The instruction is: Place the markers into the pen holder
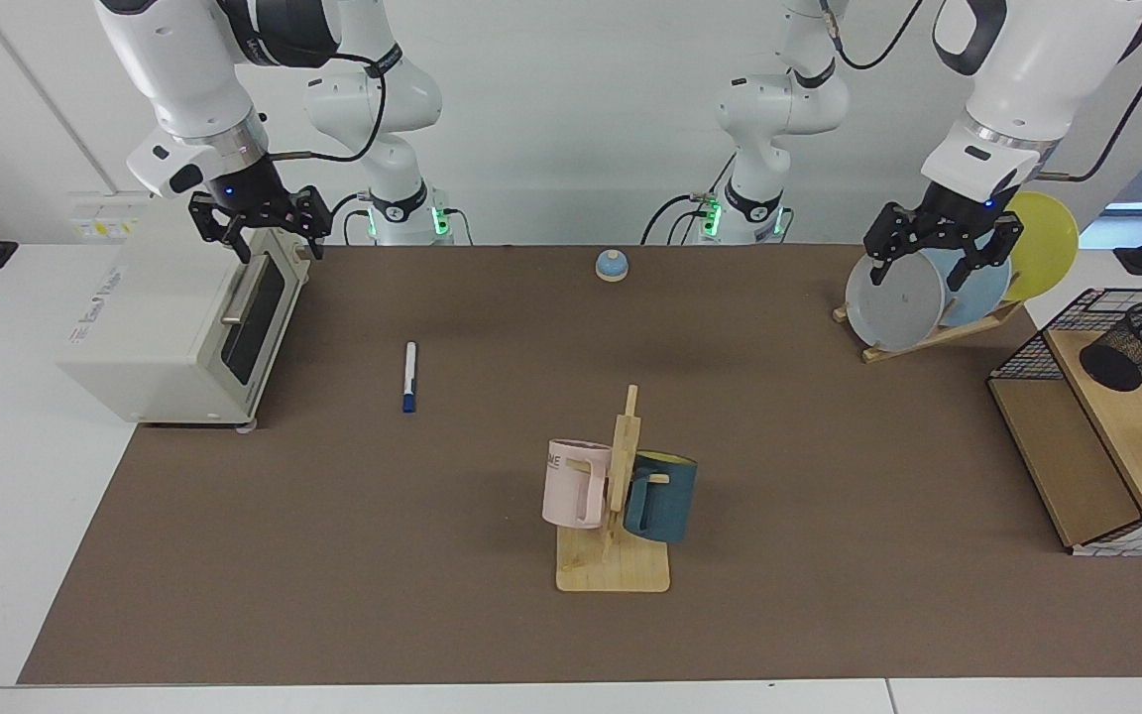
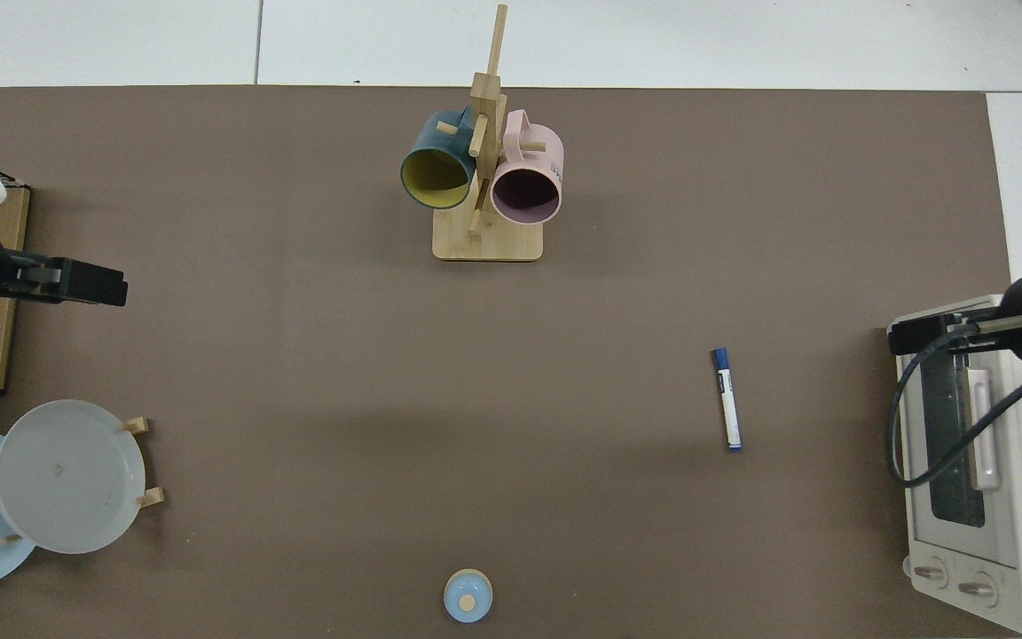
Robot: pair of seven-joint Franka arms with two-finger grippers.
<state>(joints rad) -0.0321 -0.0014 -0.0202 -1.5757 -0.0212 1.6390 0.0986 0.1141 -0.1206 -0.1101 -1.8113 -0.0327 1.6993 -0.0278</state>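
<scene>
A slim white marker (image 1: 409,377) with a dark blue cap lies flat on the brown mat, right of the toaster oven; it also shows in the top view as the marker (image 2: 726,399). The black mesh pen holder (image 1: 1139,345) sits on the upper wooden board of the wire basket shelf at the far right, its mouth leaning up and to the right; the top view does not reach it. My right gripper (image 1: 279,246) hangs open and empty above the toaster's front corner, also seen as the right gripper (image 2: 906,337). My left gripper (image 1: 923,276) hangs open and empty before the plate rack, also seen as the left gripper (image 2: 107,288).
A white toaster oven (image 1: 174,327) stands at the mat's left edge. A wooden mug rack (image 1: 616,516) with a pink and a teal mug sits mid-front. A plate rack (image 1: 938,297) holds grey, blue and yellow plates. A small blue bell (image 1: 612,265) is at the back. The wire basket shelf (image 1: 1096,446) is at the right.
</scene>
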